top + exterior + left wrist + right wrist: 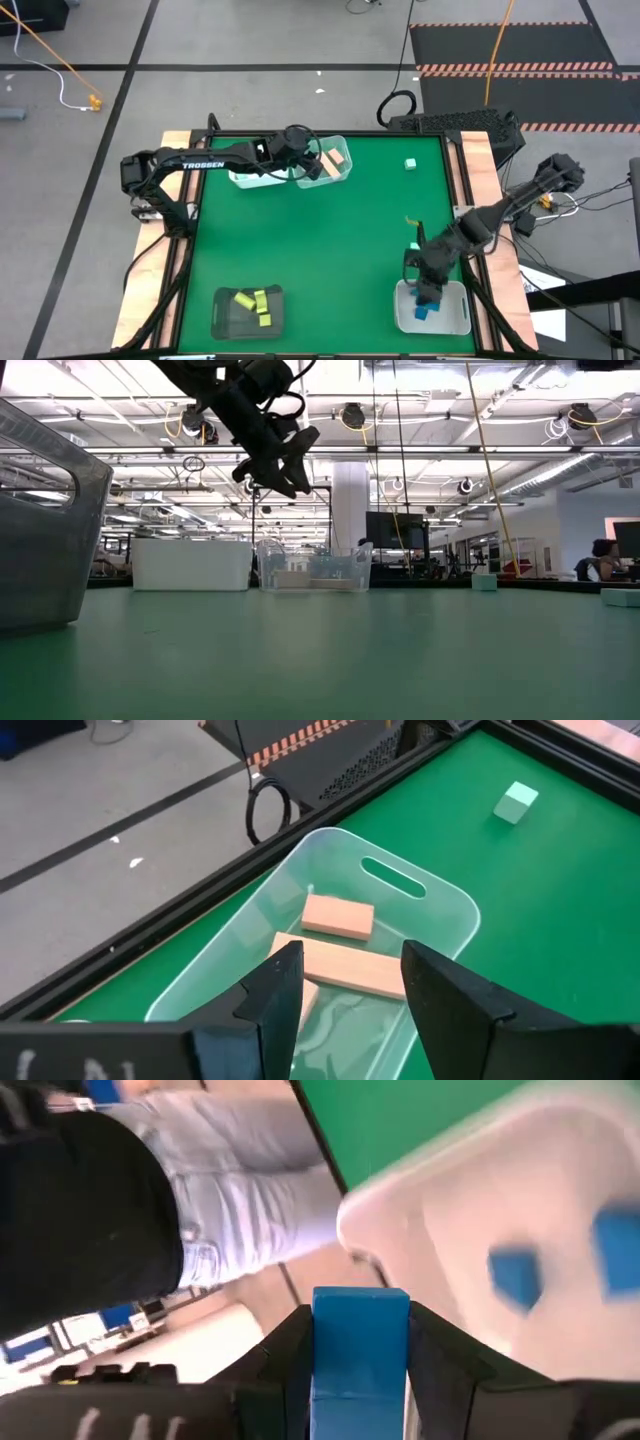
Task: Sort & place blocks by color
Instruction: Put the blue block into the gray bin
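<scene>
My left gripper [318,165] [352,960] hovers open above a clear bin [440,910] near the table's far edge. Three tan blocks [338,916] lie on that bin's floor. My right gripper [428,288] [360,1305] is over a white bin [455,312] at the near right corner, shut on a blue block [360,1350]. Two more blue blocks [515,1275] lie in that bin. A mint block [410,163] [516,802] rests flat on the green mat at far right. Yellow-green blocks [255,303] lie in a dark bin [225,318] at near left. My right gripper pinches the blue block [360,1330] between its two fingers, one on each opposite side face. The block's end face shows level with the fingertips. The fingers slant down from above, and the block is lifted clear over the white bin's rim [400,1190].
A second pale bin [245,178] [190,565] stands left of the clear one, under my left arm. A small yellow-green tie sticks out from the right gripper over the mat. A person in jeans [240,1180] stands beyond the table's edge. The mat's middle is open.
</scene>
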Controlling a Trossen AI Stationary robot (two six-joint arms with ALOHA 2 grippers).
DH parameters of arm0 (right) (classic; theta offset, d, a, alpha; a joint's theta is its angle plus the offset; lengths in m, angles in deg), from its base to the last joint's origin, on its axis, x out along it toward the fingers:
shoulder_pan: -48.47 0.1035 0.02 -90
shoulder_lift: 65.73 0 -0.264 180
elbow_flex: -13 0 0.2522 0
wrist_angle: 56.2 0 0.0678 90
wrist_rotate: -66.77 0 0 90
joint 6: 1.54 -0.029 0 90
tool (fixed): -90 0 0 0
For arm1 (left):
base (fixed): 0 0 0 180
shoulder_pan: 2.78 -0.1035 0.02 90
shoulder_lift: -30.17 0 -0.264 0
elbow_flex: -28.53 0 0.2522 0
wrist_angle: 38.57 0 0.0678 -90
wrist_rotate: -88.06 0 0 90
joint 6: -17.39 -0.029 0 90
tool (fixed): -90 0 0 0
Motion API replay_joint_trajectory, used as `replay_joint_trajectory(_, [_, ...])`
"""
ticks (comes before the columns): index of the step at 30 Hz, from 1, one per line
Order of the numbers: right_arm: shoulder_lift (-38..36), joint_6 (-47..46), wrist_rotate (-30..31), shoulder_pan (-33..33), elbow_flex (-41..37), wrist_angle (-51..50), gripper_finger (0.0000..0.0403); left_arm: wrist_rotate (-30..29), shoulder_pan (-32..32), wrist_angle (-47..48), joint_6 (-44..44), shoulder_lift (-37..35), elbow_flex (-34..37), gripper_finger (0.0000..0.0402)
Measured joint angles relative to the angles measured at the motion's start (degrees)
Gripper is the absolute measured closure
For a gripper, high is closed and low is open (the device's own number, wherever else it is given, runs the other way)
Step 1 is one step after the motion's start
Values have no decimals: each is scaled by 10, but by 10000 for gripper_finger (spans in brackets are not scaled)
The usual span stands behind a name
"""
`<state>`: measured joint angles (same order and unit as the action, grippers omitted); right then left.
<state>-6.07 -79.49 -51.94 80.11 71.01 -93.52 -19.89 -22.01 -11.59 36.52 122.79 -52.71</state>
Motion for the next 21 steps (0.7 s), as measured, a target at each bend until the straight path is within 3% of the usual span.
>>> replay_joint_trajectory(8, [21, -77, 1, 34, 0, -9, 282, 0, -23, 0, -5, 0, 0, 231])
replay_joint_trajectory(21, [25, -113, 2, 33, 0, -66, 191, 1, -46, 0, -10, 0, 0, 231])
